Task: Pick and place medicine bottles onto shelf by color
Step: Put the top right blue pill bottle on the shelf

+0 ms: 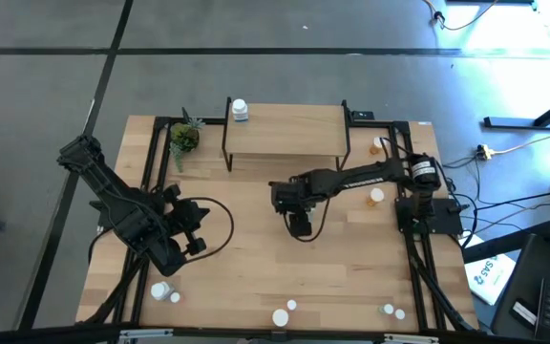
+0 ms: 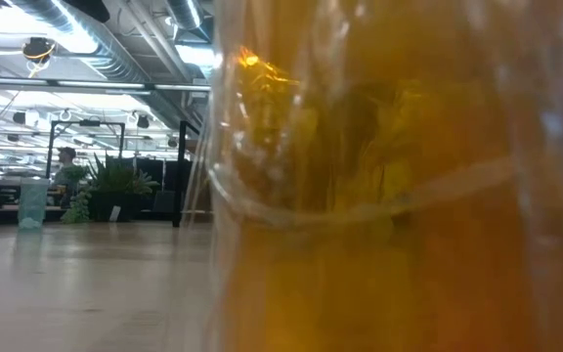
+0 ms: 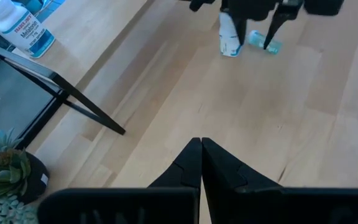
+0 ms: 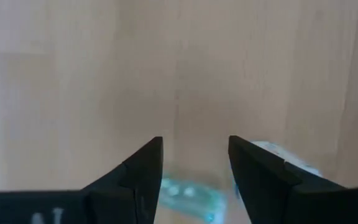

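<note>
Right gripper [image 1: 299, 227] low over mid-table, fingers spread either side of a pale green-labelled bottle [image 4: 188, 196], not clamping it.

On the shelf [image 1: 285, 129] at the table's far edge stands a white bottle [image 3: 18, 28] whose blue label reads "Melatonin" under smaller red print, probably "Trader Joe's". Other white-capped bottles [image 1: 163, 290] lie scattered along the near edge and by the right arm's base. An orange bottle [image 2: 399, 196] fills the low view. The left gripper [image 3: 201, 163] waits on the left, fingers pressed together, near a potted plant [image 1: 183, 138].
</note>
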`<state>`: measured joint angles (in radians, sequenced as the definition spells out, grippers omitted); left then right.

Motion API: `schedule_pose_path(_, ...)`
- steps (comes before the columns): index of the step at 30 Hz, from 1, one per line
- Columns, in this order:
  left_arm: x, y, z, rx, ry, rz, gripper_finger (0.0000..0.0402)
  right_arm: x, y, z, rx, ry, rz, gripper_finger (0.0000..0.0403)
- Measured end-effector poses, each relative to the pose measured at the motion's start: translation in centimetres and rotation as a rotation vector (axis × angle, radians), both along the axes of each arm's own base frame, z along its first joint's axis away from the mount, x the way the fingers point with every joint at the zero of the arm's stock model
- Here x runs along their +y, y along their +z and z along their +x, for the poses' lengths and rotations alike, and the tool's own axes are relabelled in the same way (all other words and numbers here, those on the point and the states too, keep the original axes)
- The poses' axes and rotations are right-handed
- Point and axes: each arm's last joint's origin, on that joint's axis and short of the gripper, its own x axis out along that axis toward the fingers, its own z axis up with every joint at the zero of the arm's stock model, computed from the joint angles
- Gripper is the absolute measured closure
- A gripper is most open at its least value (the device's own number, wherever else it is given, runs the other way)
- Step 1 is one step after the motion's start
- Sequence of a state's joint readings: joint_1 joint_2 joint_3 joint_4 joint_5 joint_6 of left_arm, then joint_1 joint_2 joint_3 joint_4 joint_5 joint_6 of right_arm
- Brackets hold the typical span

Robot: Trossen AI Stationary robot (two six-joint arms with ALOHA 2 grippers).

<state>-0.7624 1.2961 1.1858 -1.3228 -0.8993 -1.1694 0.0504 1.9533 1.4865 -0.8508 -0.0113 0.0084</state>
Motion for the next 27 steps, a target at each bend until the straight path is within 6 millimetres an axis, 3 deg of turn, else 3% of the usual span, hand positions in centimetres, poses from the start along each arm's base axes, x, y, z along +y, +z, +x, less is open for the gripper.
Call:
schedule_pose_path(7, 0.0, 0.0, 0.0, -0.004, 0.004, -0.004, 0.0398, 3.6, 1.8, -1.3, 0.080, 0.007, 0.013, 0.0218)
schedule_pose_path(12, -0.1, 0.0, 0.1, -0.011, 0.004, -0.011, 0.0398, 5.7, 2.8, -3.0, 0.105, -0.042, -0.128, 0.0218)
schedule_pose_path(20, -0.2, -0.8, 0.3, -0.044, 0.004, -0.006, 0.0398, 7.7, 4.2, -5.0, 0.062, -0.191, -0.333, 0.0218)
schedule_pose_path(27, -0.5, -2.6, 0.6, -0.072, 0.008, -0.021, 0.0398, 9.3, 5.7, -7.0, -0.001, -0.370, -0.374, 0.0218)
